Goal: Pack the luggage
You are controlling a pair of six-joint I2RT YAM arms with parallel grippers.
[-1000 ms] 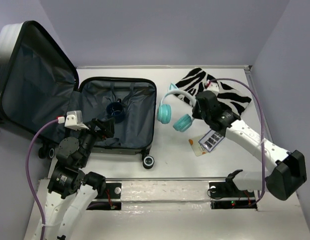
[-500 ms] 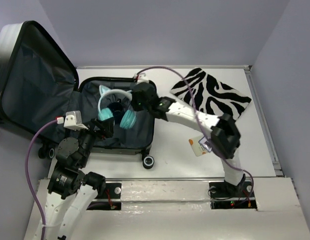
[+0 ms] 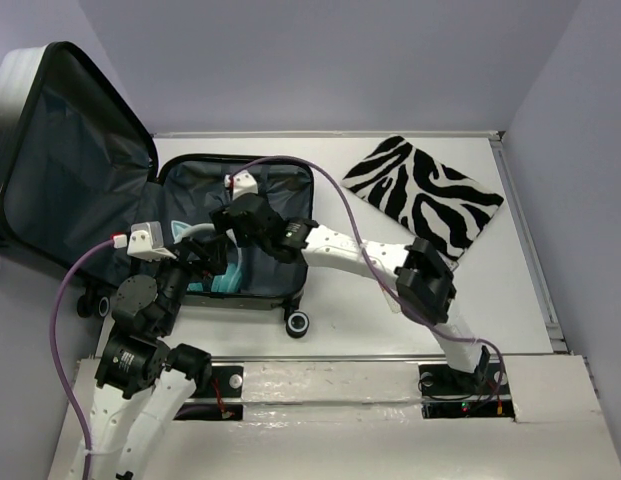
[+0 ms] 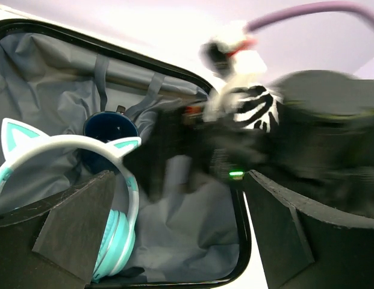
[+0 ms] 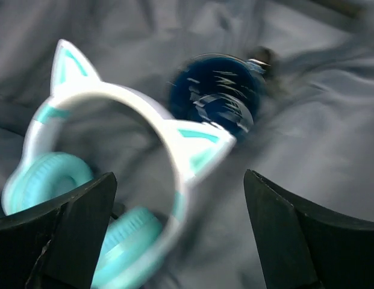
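While the right arm stretches across the worktop [image 3: 340,310] from its base at 5 o'clock, the right hand [image 5: 177,192] hangs over the lower shell of the luggage [image 3: 285,195].

Luggage: on the 9 o'clock side of the top view, lying open. Lid is propped up toward 10 o'clock and the lower shell is flat on the worktop. One black wheel [image 3: 297,322] shows at its 5 o'clock corner.

Right hand: fingers spread wide, gripping nothing. Grey lining fills its whole wrist view beneath it. There, teal cat-ear headphones [image 5: 51,177] lie on the lining at 8 o'clock, with the white band arching up through centre. A dark blue cup [image 5: 217,102] sits at 12–1 o'clock, just beside the band. That view is motion-blurred, so I can't tell whether cup and band touch.

Left hand [image 4: 179,180]: also wide open and empty, near the shell's 7 o'clock corner in the top view, looking into the shell. Its wrist camera shows the headphones at 8 o'clock and the cup behind the band at 10 o'clock. The right arm is a dark blur from 3 o'clock to centre.

Both hands are close together over the near-left part of the shell; can't tell if they touch.

Zebra-striped pouch [image 3: 425,190] lies flat on the worktop at 2 o'clock, well apart from the luggage and both hands.
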